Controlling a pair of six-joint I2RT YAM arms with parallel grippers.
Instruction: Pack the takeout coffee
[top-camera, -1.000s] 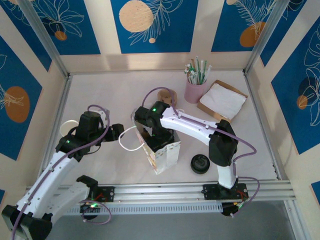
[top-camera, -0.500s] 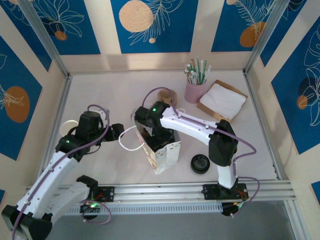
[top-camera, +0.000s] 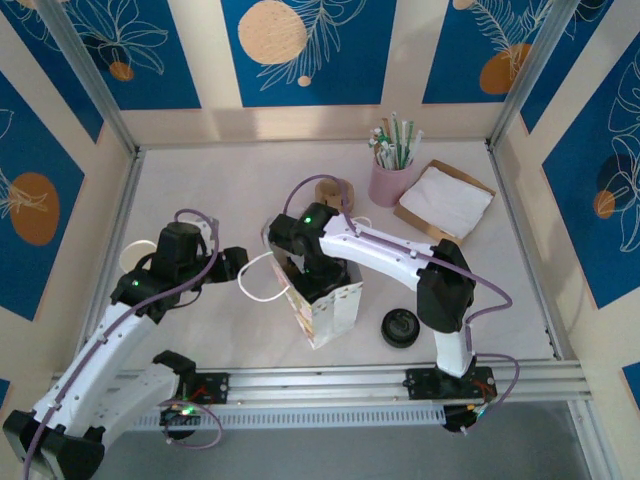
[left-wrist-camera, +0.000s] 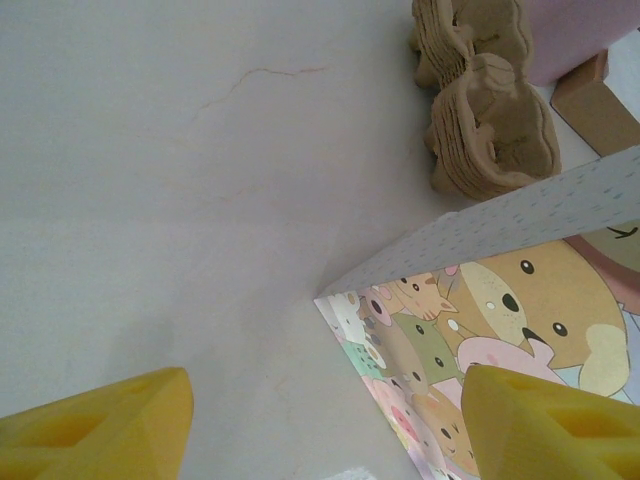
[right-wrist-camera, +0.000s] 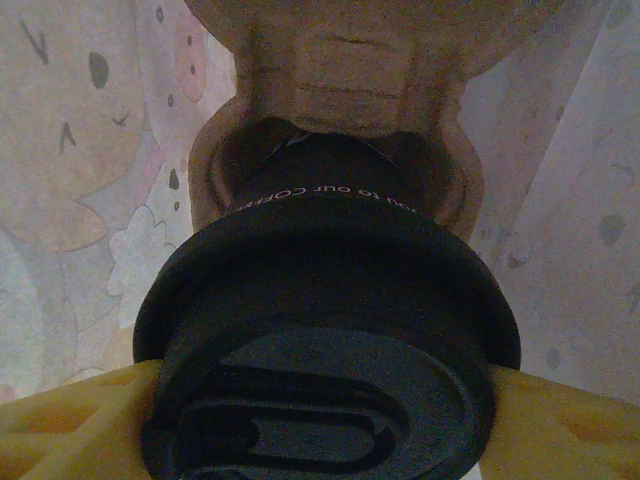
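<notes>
The takeout coffee (right-wrist-camera: 320, 330) shows its black round lid close up, and its lower part sits in a brown pulp cup holder (right-wrist-camera: 340, 70) inside the cartoon-print paper bag (top-camera: 332, 310). My right gripper (right-wrist-camera: 320, 425) reaches down into the bag (right-wrist-camera: 70, 150). Its yellow fingers (right-wrist-camera: 70, 420) stand at either side of the lid, whose rim hides any contact. In the top view the right gripper (top-camera: 310, 272) is at the bag's mouth. My left gripper (left-wrist-camera: 330, 430) is open and holds nothing, just left of the bag (left-wrist-camera: 480, 330), high over the table.
A loose black lid (top-camera: 400, 327) lies right of the bag. A pink cup of straws (top-camera: 390, 180) and a box of napkins (top-camera: 445, 200) stand at the back right. Stacked pulp holders (left-wrist-camera: 485, 120) lie behind the bag. A cream cup (top-camera: 137, 255) is by the left arm.
The bag's near top edge has shifted slightly. Both arms stay almost where they were.
</notes>
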